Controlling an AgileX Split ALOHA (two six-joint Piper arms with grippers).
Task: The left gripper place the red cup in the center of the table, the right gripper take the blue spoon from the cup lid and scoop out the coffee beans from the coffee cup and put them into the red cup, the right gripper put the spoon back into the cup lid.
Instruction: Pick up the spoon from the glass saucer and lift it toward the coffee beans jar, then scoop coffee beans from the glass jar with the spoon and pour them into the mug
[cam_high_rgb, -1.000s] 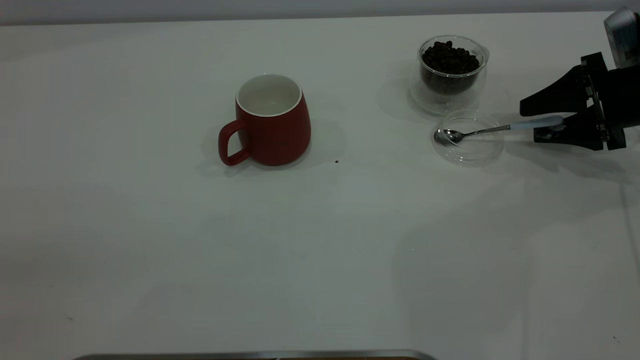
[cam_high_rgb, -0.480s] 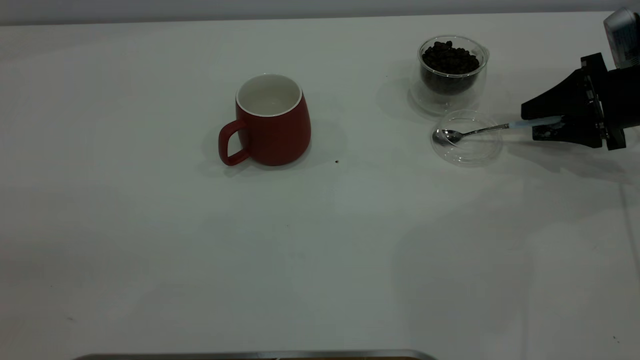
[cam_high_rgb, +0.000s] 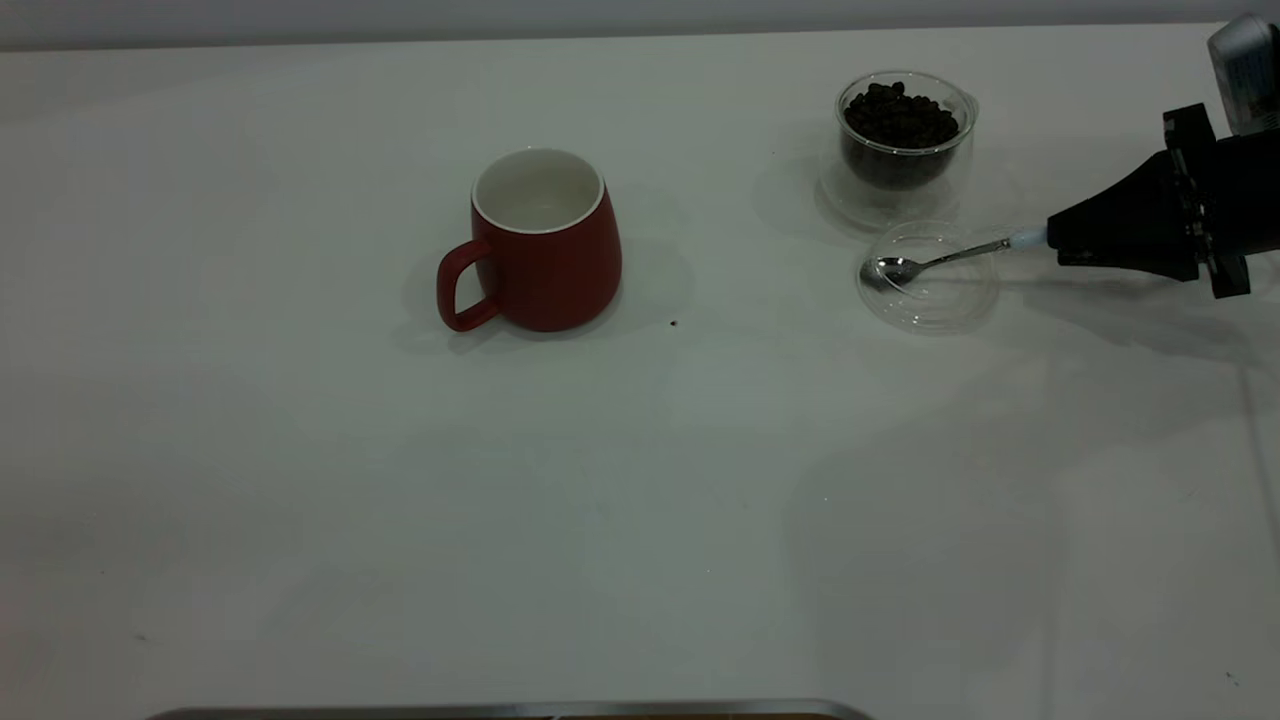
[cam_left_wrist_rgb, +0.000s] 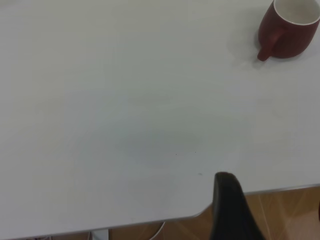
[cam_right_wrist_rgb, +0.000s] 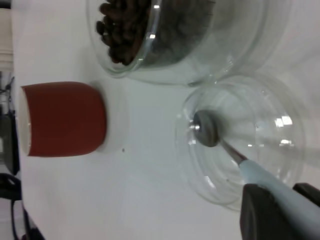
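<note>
The red cup (cam_high_rgb: 545, 245) stands upright and empty near the table's middle, handle toward the front left; it also shows in the left wrist view (cam_left_wrist_rgb: 290, 27) and the right wrist view (cam_right_wrist_rgb: 62, 119). At the back right, the glass coffee cup (cam_high_rgb: 903, 135) (cam_right_wrist_rgb: 175, 40) is full of beans. In front of it lies the clear cup lid (cam_high_rgb: 955, 300) (cam_right_wrist_rgb: 270, 150), with the spoon (cam_high_rgb: 935, 263) (cam_right_wrist_rgb: 205, 128) resting bowl-down in it. My right gripper (cam_high_rgb: 1060, 240) (cam_right_wrist_rgb: 282, 196) is shut on the spoon's blue handle. My left gripper (cam_left_wrist_rgb: 274, 220) hangs open over the table's edge, far from the cup.
One tiny dark speck (cam_high_rgb: 673, 323) lies on the white table (cam_high_rgb: 640, 480) just right of the red cup. A metal strip (cam_high_rgb: 500, 710) runs along the front edge. Wooden floor (cam_left_wrist_rgb: 280, 210) shows beyond the table edge in the left wrist view.
The right gripper's fingers have gone from open around the blue handle to shut on it. The handle end has risen a little and the lid has shifted slightly left.
</note>
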